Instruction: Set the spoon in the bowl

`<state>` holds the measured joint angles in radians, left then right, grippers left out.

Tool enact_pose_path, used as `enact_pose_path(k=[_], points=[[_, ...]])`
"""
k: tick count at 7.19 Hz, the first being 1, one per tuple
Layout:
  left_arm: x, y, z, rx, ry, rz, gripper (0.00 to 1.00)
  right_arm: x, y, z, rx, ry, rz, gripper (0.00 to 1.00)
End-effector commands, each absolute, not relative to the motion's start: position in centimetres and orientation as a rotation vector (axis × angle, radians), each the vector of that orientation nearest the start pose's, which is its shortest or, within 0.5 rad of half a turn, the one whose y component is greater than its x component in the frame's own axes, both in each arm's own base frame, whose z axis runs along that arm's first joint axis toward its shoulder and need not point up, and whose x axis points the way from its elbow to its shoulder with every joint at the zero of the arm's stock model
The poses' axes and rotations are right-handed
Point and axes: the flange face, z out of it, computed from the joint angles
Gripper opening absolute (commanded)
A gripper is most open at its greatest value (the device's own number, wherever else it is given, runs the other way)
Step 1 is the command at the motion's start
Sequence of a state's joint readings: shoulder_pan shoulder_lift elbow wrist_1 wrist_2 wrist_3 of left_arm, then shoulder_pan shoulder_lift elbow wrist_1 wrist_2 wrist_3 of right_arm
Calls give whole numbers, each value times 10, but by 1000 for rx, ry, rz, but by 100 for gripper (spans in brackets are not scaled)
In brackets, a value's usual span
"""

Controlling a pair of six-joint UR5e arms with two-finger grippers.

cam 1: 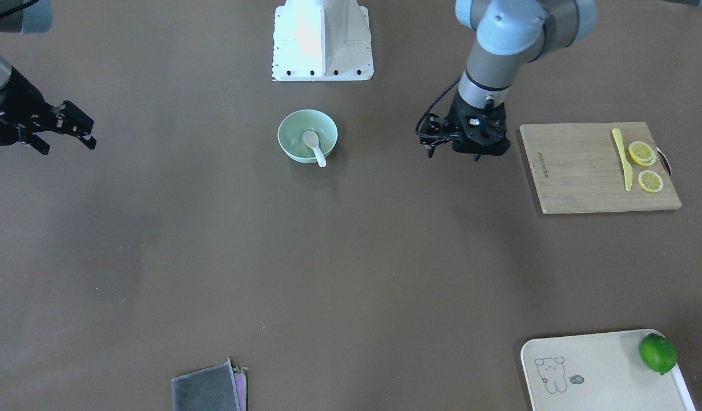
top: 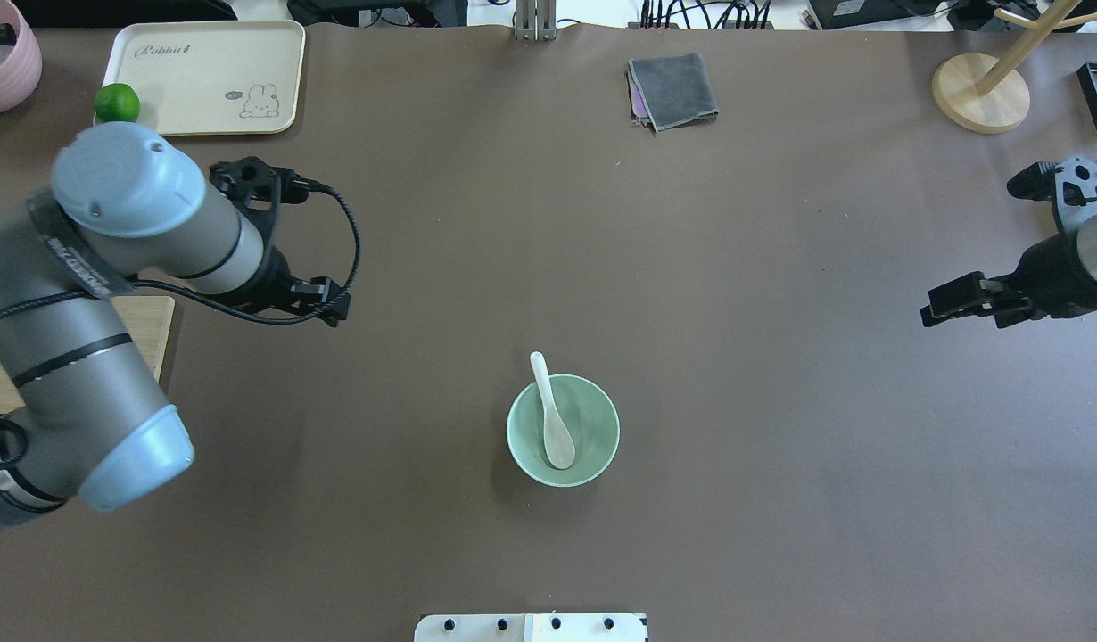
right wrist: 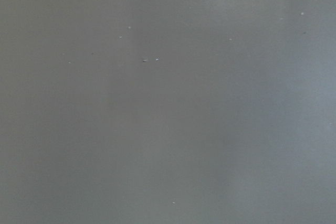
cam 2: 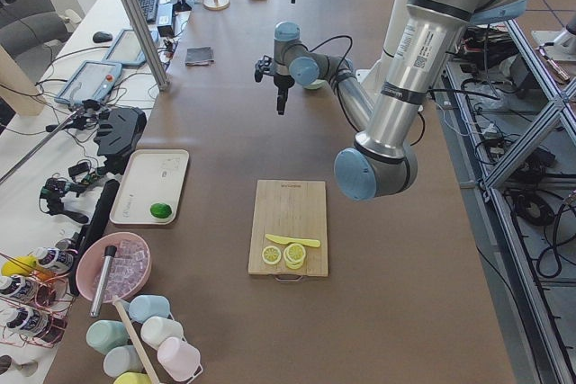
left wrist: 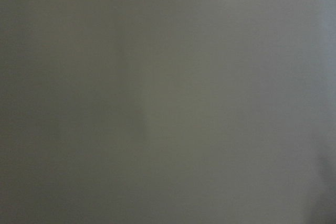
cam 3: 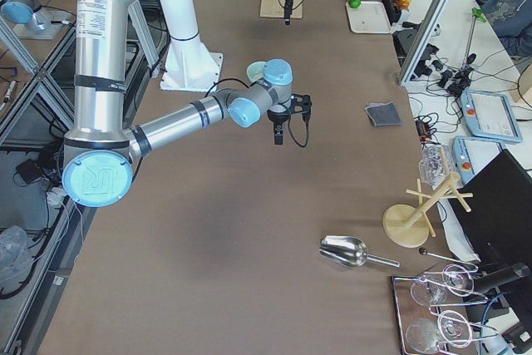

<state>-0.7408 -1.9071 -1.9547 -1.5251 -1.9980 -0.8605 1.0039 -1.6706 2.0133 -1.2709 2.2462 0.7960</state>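
One small glossy white soup spoon (top: pixel 553 419) lies closest to the robot's base. It sits inside the small round pale mint-green bowl (top: pixel 605 437), which stands on the brown surface (top: pixel 745 499). Seen from above, the spoon's oval scoop rests low in the bowl, on the side nearest the base. Its short handle climbs over the far rim, so the long axis runs from about 5 o'clock up to 11 o'clock. We judge the placing done, since the spoon is in the bowl and nothing is touching it.

Further out, the left claw (cam 2: pixel 281 103) hangs over bare surface at about 10 o'clock from the bowl, pointing down and well apart from it. The right claw (cam 3: pixel 279 135) is further away again, between 2 and 3 o'clock, and also points down. Both claws are spread wide open, and both wrist cameras show only blank surface. Neither claw holds the spoon.

If the spoon needed fetching again, we reckon the left claw is the better one. It is nearer, and the raised handle leans slightly towards its side.

Farthest off, a folded grey cloth (top: pixel 673 89) lies near 1 o'clock, and a cream rectangular tray with a rabbit drawing (top: pixel 201 62) lies near 11 o'clock.
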Motion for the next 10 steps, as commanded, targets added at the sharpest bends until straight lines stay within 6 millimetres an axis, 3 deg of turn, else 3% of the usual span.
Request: enact_pose_path(k=[1, 4, 6, 7, 9, 10], points=[[233, -483, 405, 143, 715, 273, 98, -139, -430, 494, 84, -880, -44, 100], [80, -506, 523, 133, 721, 354, 98, -87, -444, 528, 77, -825, -96, 100], [22, -495, 569, 98, 728, 275, 98, -67, -448, 542, 72, -805, -99, 100], [4, -494, 575, 93, 755, 233, 98, -60, -449, 555, 55, -798, -77, 100], [-3, -466, 602, 42, 776, 208, 98, -40, -450, 570, 44, -790, -23, 100], [-7, -461, 606, 38, 774, 198, 98, -32, -450, 575, 43, -787, -4, 100]])
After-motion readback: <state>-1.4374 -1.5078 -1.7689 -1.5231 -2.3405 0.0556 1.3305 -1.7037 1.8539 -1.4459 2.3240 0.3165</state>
